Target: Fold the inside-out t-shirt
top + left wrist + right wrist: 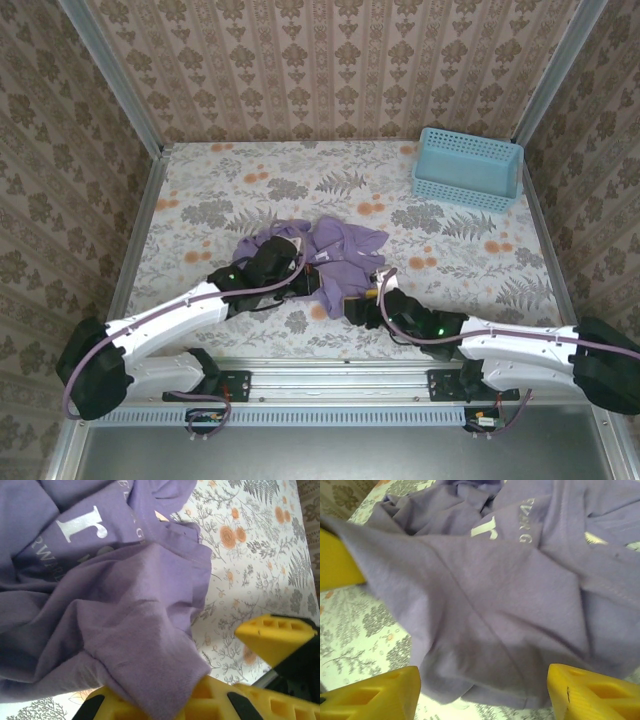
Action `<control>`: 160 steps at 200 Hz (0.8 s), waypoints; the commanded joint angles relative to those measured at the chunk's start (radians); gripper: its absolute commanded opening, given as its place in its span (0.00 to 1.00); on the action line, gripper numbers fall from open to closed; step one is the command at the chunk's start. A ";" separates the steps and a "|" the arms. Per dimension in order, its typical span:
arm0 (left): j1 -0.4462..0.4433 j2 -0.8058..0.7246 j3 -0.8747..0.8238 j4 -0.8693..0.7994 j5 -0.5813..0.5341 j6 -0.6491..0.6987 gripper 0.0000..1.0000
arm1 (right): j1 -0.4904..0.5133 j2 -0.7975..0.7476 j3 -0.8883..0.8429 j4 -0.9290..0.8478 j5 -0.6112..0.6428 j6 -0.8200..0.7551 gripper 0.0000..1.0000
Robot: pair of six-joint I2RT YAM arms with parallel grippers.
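Note:
The inside-out t-shirt (338, 252) lies crumpled in a lavender heap at the middle of the table, with white lettering (82, 522) on one face. My left gripper (300, 273) is at the heap's near left side. In the left wrist view my left gripper (167, 707) is shut on a fold of the shirt (130, 630) that drapes over its yellow fingers. My right gripper (358, 303) sits at the heap's near edge. Its yellow fingers (375, 695) stand wide apart, open, with the shirt's hem (490, 680) lying between them, not pinched.
A light blue basket (467, 168) stands at the far right corner of the floral tablecloth (200, 180). Patterned walls close in the back and both sides. A metal rail (330, 372) runs along the near edge by the arm bases.

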 commanded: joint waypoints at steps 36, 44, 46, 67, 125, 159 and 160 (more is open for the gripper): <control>-0.043 -0.040 0.023 -0.007 0.019 0.034 0.00 | -0.045 0.201 0.123 0.130 -0.154 -0.154 0.73; -0.049 -0.050 0.024 -0.010 0.020 0.032 0.00 | -0.045 0.251 0.151 0.127 -0.170 -0.163 0.71; -0.050 -0.052 0.024 -0.010 0.019 0.032 0.00 | -0.046 0.262 0.157 0.127 -0.173 -0.166 0.70; -0.060 -0.087 0.020 -0.026 0.008 0.039 0.00 | -0.047 0.360 0.208 0.100 -0.125 -0.171 0.55; -0.038 -0.216 0.006 -0.098 0.011 0.087 0.00 | -0.204 0.424 0.162 0.189 -0.215 -0.114 0.00; -0.016 -0.256 -0.013 -0.067 0.065 0.129 0.00 | -0.238 0.445 0.169 0.201 -0.279 -0.109 0.00; -0.016 -0.258 -0.013 -0.068 0.066 0.129 0.00 | -0.242 0.445 0.168 0.203 -0.283 -0.108 0.00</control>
